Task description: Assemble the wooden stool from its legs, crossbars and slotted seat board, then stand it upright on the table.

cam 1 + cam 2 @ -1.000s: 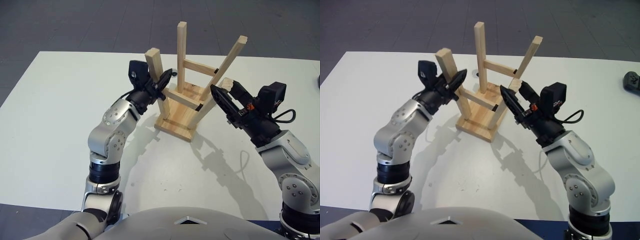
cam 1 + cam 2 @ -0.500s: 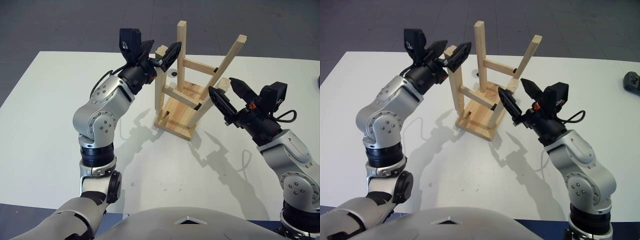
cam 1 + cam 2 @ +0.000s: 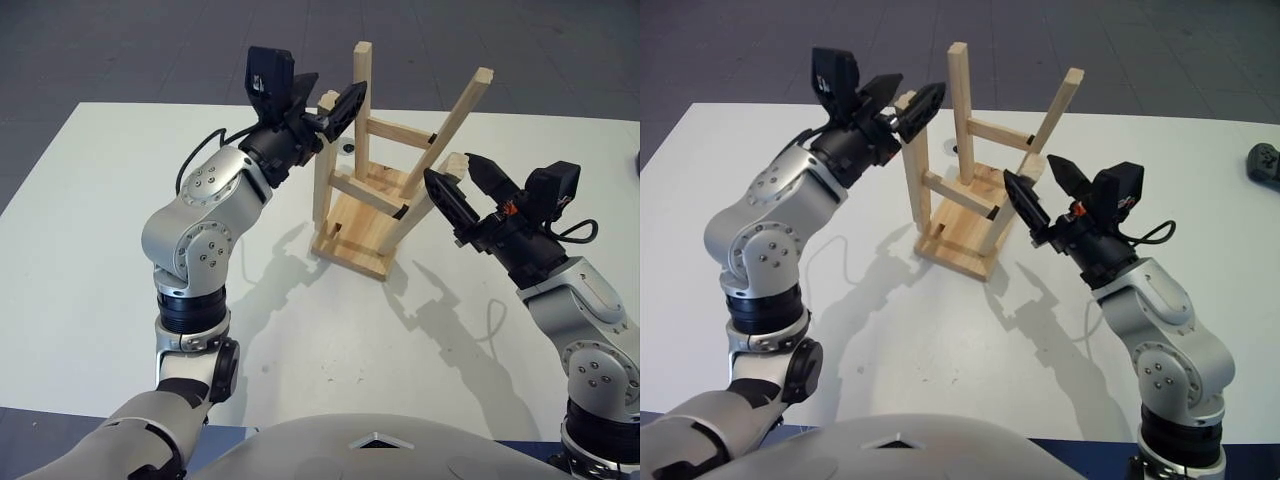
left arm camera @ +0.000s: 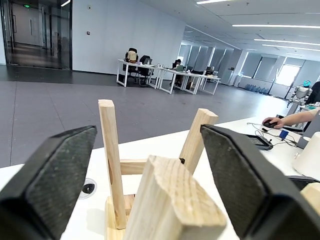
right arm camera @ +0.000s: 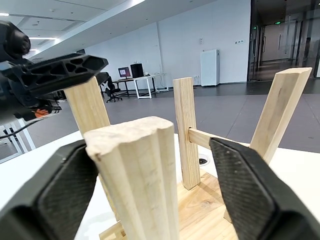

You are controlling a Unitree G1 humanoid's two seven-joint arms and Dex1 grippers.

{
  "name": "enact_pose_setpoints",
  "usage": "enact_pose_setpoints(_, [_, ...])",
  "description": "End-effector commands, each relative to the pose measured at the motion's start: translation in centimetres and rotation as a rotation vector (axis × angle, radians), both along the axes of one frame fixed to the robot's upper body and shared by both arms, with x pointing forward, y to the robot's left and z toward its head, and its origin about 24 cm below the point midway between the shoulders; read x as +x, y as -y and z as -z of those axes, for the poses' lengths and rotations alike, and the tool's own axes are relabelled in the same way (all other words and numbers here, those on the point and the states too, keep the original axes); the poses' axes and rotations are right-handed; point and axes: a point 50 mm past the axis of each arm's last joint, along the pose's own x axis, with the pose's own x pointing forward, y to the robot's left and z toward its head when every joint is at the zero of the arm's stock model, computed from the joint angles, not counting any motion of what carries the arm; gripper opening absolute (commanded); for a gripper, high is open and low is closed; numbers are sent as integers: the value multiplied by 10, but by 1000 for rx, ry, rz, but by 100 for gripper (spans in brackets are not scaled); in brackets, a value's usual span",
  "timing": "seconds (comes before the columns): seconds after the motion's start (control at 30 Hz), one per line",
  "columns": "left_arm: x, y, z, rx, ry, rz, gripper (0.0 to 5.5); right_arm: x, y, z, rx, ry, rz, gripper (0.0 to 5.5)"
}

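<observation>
The stool [image 3: 365, 215] sits upside down right of the desk's [image 3: 120, 200] middle and toward its far side, seat board [image 3: 352, 250] down and all 4 legs pointing up, with crossbars [image 3: 365, 192] already joining them. The left hand [image 3: 335, 100] brackets the top end of the near-left leg [image 3: 322, 160], its fingers apart on either side of the wood and not pressing it. The right hand [image 3: 452, 167] straddles the top of the near-right leg [image 3: 420, 205] the same way, spread open with nothing clamped. Each leg's long axis rises from the board toward its hand, so both hands are equally close to a grasp. Turning the stool onto its feet probably calls for closing on these 2 legs. Bare desk lies to the near and left sides, while the far edge runs close behind the stool.
</observation>
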Motion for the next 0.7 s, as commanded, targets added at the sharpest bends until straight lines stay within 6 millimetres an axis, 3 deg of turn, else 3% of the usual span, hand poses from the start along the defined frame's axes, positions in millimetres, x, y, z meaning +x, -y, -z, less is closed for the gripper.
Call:
enact_pose_setpoints(0.03, [-1, 2, 7, 80, -26, 7, 317, 0, 2, 0, -11, -4, 17, 313])
enact_pose_setpoints(0.23, [-3, 2, 16, 196, -46, 20, 210, -1, 0, 0, -18, -5, 9, 215])
enact_pose_setpoints(0.43, [-1, 3, 21, 223, -36, 6, 115, -2, -9, 3, -91, -21, -3, 213])
enact_pose_setpoints(0.7, [-4, 11, 23, 228, -23, -1, 106, -5, -22, 19, -195, -74, 8, 210])
